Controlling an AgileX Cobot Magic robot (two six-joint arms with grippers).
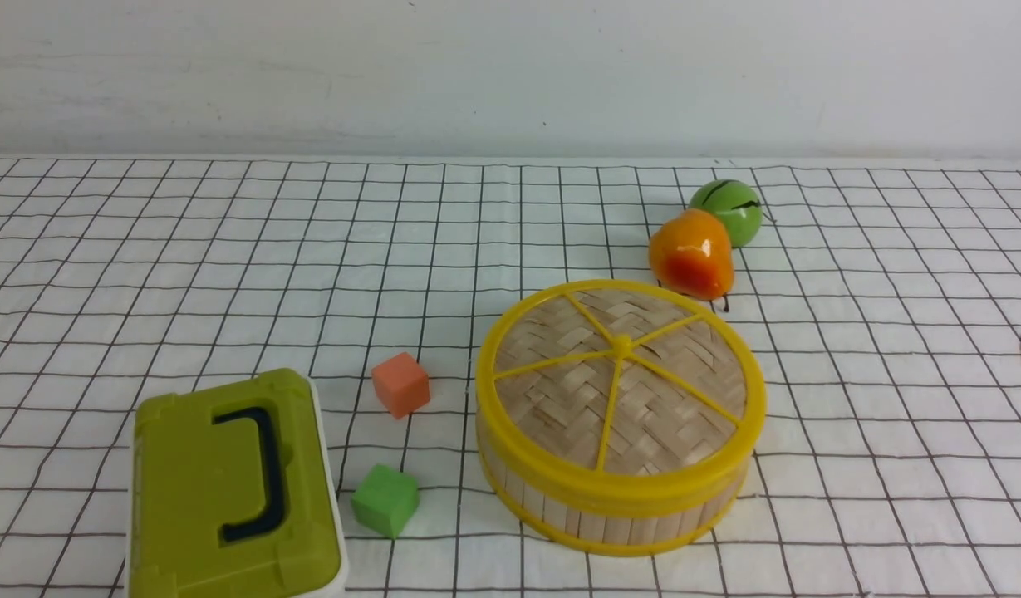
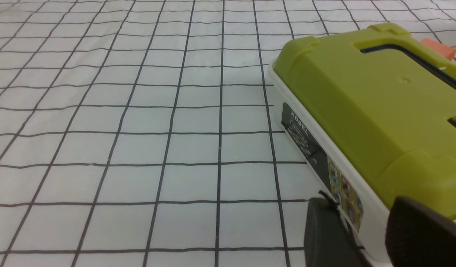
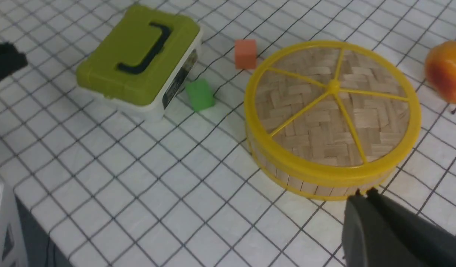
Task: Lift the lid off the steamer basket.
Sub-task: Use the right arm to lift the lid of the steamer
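My right gripper (image 3: 364, 193), pressed together, hangs near the steamer basket (image 1: 610, 515), lid (image 1: 618, 382) on, at five o'clock on the worktop (image 1: 228, 249); my left gripper (image 2: 361, 207), spread, sits by the green box (image 2: 361, 104) at the basket's nine o'clock.

The steamer basket (image 1: 618, 515) is sitting left of the right pincer (image 3: 364, 194), close ahead of its tips, with the lid (image 1: 618, 382) lying on top. Farther left, the nearer cube (image 1: 385, 500) and the farther cube (image 1: 400, 384) are resting between basket and box (image 1: 228, 490). The front fruit (image 1: 691, 253) and the back fruit (image 1: 730, 209) are lying beyond the basket, forward-left of that pincer. The box is sitting right ahead of the left pincer (image 2: 361, 202).
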